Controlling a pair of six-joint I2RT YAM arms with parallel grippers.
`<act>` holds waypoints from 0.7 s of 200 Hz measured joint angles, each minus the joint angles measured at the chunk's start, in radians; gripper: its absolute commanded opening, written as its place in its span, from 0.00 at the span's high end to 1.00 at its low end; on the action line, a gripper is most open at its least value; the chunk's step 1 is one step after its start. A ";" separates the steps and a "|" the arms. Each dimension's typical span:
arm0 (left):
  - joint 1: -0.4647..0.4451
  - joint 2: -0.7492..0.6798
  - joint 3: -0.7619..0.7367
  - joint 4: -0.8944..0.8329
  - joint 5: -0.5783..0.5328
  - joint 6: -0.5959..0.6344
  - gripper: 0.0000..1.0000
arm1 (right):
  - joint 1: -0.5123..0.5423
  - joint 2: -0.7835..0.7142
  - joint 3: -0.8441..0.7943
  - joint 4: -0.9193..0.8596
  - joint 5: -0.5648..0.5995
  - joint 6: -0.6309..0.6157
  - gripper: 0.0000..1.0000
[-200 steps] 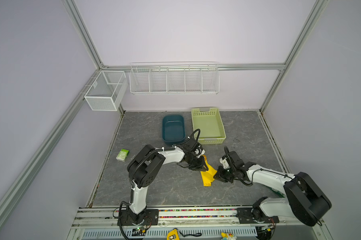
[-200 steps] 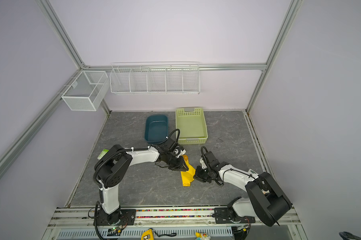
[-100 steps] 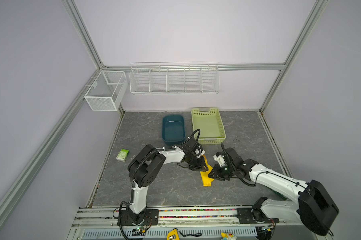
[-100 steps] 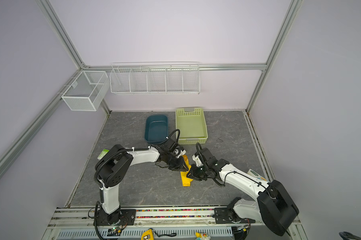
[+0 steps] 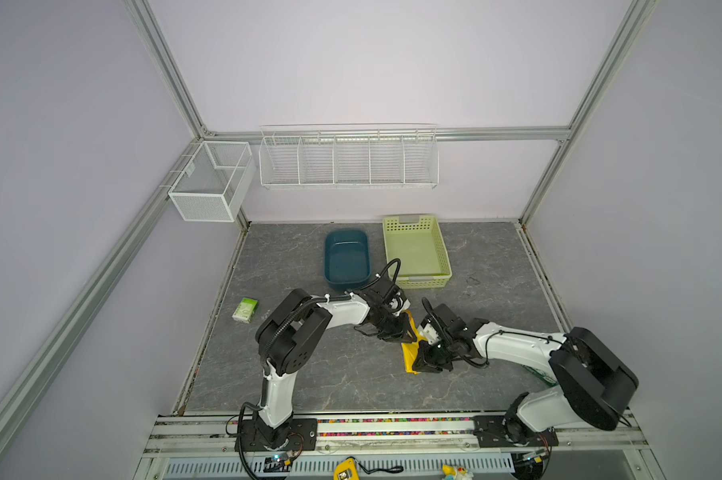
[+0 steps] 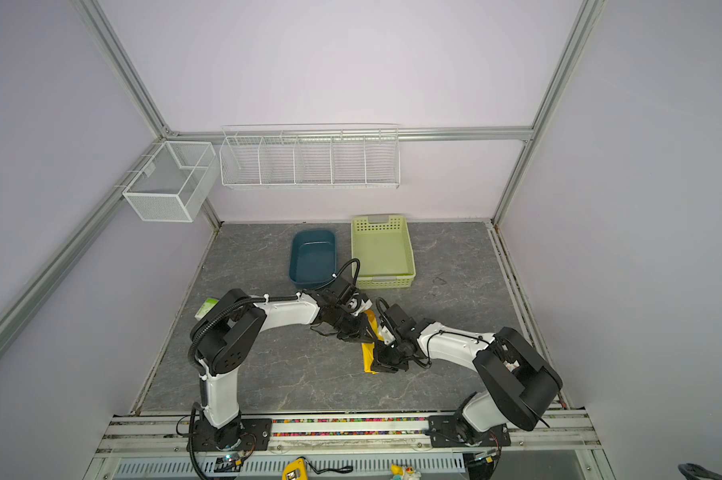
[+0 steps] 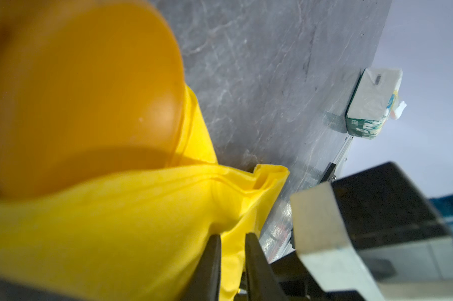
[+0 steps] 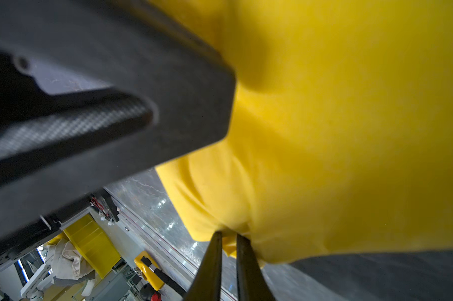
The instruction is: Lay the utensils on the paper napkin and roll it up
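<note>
1. The paper napkin (image 5: 410,356) lies on the grey table (image 5: 309,374) as a narrow yellow bundle near the centre, between the 2 grippers. It shows in both top views (image 6: 367,358).

2. The left gripper (image 5: 401,334) sits low over the far end of the bundle. In the left wrist view its 2 dark fingers (image 7: 209,265) stand close together, with 1 fold of the napkin clamped between them.

3. The right gripper (image 5: 428,365) sits at the near end. In the right wrist view its 2 fingers (image 8: 246,265) are almost together and nip a corner of the napkin.

4. A rounded orange surface, probably the bowl of the spoon (image 7: 90,91) though heavily blurred, protrudes from the open end of the bundle and touches the yellow paper.

5. A blue tub (image 5: 347,259) and a green basket (image 5: 417,249) stand side by side at the back, well apart from the napkin. A small green-white packet (image 5: 245,309) lies near the left table edge. A tissue pack (image 7: 371,104) stands at the table edge.
</note>
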 measured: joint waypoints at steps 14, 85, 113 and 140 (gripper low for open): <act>0.000 -0.009 0.000 -0.006 -0.012 -0.005 0.80 | 0.004 0.005 0.000 0.005 0.000 -0.006 0.86; 0.000 -0.035 0.026 -0.074 -0.042 0.012 0.84 | 0.012 0.005 -0.002 0.011 0.005 -0.020 0.89; 0.000 0.009 0.026 -0.077 -0.020 0.027 0.84 | 0.015 -0.009 -0.008 0.008 0.010 -0.026 0.87; 0.000 0.026 0.027 -0.071 0.006 0.037 0.84 | 0.020 -0.057 -0.006 -0.040 0.030 -0.029 0.79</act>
